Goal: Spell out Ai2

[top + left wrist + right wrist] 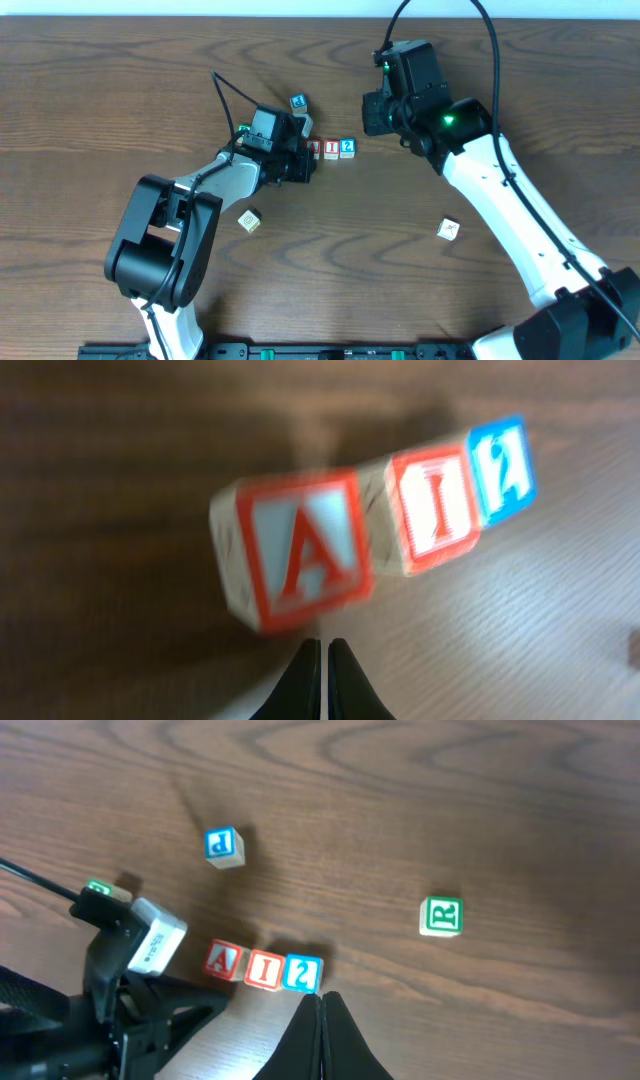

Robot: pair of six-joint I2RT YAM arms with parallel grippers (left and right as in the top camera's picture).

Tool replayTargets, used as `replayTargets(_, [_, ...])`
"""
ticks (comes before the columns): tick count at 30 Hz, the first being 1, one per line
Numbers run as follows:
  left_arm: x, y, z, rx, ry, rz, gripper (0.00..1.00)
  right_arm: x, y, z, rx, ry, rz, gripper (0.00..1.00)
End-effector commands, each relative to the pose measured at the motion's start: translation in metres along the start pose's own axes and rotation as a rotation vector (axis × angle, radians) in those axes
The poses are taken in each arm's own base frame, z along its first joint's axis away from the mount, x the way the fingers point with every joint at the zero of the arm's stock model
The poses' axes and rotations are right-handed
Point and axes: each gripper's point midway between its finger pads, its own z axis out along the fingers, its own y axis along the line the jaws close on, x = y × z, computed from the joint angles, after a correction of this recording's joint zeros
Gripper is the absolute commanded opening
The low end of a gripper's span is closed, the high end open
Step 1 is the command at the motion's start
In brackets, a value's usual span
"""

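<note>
Row of three cubes, A [316,148], I [331,148] and 2 [347,147], lies on the desk [100,80] just above centre of the overhead frame and reads Ai2 from left to right. The cubes stand side by side with letters facing up. The left wrist view is blurred, and A looks turned slightly out of line with I, so contact between those two cannot be confirmed. The left tool [323,645] has its fingers pressed together and holds nothing. Its tip lies just below A in the left wrist frame, and just left of A in the overhead frame, near the cube but apparently not touching it. A closed tip is judged to serve as a pusher for squaring A against I, since a grasp would require open fingers. The right tool [322,1000] also has its fingers together and empty. It hangs above the desk with the row just above its tip in the right wrist frame, 2 nearest, which gives that camera a clear view of the word. The d cube [222,846] sits apart at upper left of that frame and the R cube [441,915] well apart at right, both outside the row. Judged from the layout, the spelling is essentially complete, with only alignment of A possibly outstanding.
</note>
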Motion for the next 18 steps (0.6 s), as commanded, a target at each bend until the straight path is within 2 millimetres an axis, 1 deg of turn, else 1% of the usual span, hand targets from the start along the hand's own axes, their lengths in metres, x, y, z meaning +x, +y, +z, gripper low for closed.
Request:
replayTargets(1, [0.002, 0.007, -0.005, -0.018, 0.009, 0.005, 0.06, -0.005, -0.015, -0.004, 0.030, -0.005, 0.014, 0.02])
replayTargets(4, [-0.004, 0.017, -0.019, -0.089, -0.014, 0.016, 0.06, -0.004, -0.024, -0.004, 0.046, 0.006, 0.028, 0.01])
replayTargets(6, [-0.012, 0.028, -0.025, -0.154, -0.048, 0.019, 0.06, -0.004, -0.027, -0.004, 0.043, 0.012, 0.036, 0.02])
replayTargets(10, [-0.023, 0.028, -0.026, -0.154, -0.094, 0.030, 0.06, 0.004, -0.026, 0.001, 0.021, 0.042, 0.006, 0.01])
replayTargets(12, [-0.029, 0.034, -0.028, -0.186, -0.121, 0.016, 0.06, 0.014, -0.030, 0.011, 0.001, 0.092, 0.020, 0.01])
replayTargets(13, [-0.031, 0.038, -0.029, -0.206, -0.130, 0.007, 0.06, 0.022, -0.031, 0.021, -0.034, 0.136, 0.040, 0.02])
replayTargets(15, [-0.032, 0.041, -0.031, -0.212, -0.134, 0.002, 0.06, 0.033, -0.028, 0.036, -0.104, 0.198, 0.072, 0.02])
replayTargets(18, [-0.035, 0.046, -0.032, -0.214, -0.149, -0.019, 0.06, 0.056, -0.027, 0.067, -0.209, 0.313, 0.139, 0.01])
